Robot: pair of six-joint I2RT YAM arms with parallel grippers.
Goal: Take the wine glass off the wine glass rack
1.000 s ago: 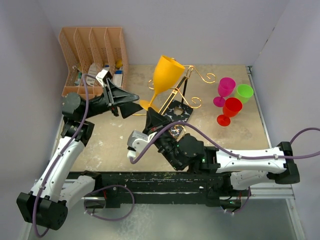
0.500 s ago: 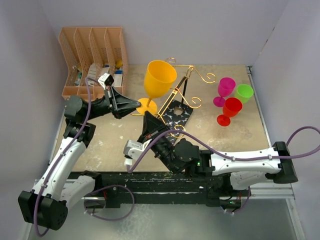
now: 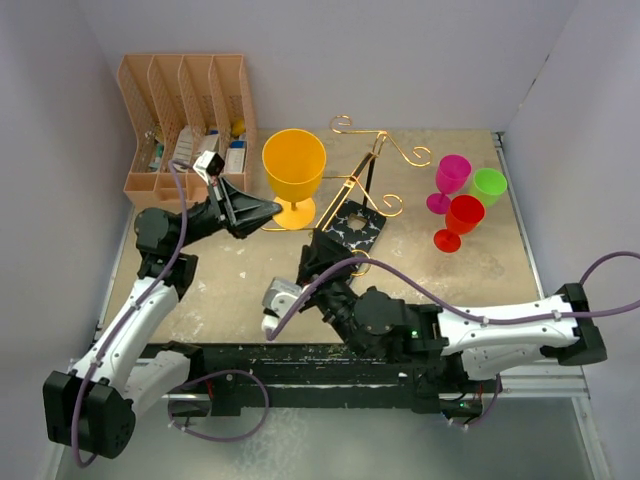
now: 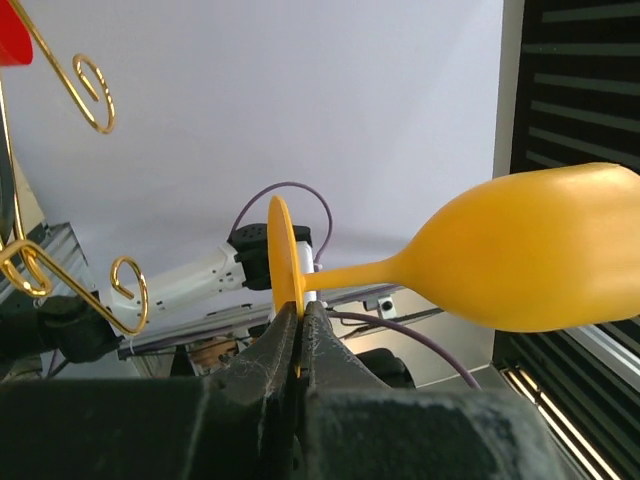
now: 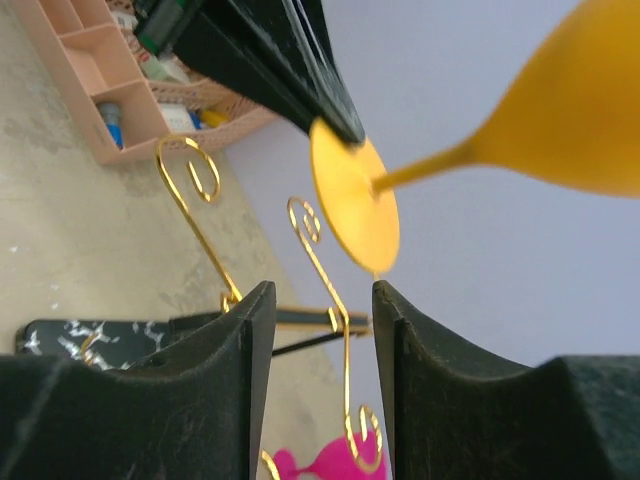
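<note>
The yellow wine glass (image 3: 294, 168) stands upright in the air just left of the wine glass rack (image 3: 372, 165), apart from its gold arms. My left gripper (image 3: 272, 210) is shut on the rim of the glass's round foot (image 4: 283, 255), its bowl (image 4: 530, 260) off to the right of that gripper (image 4: 300, 312). My right gripper (image 3: 325, 243) sits over the rack's black marbled base (image 3: 355, 225), open, nothing between its fingers. In its wrist view that gripper (image 5: 320, 300) lies just below the yellow foot (image 5: 355, 200), with gold curls (image 5: 340, 320) behind.
A peach file organiser (image 3: 185, 105) with small items stands at the back left. Pink (image 3: 452, 172), green (image 3: 489, 185) and red (image 3: 464, 214) plastic glasses stand at the right. Walls close in the table on three sides.
My left gripper shut on the glass's foot. My right gripper opened, let the foot go and drew back. The glass swung left, away from the rack, and came upright.
</note>
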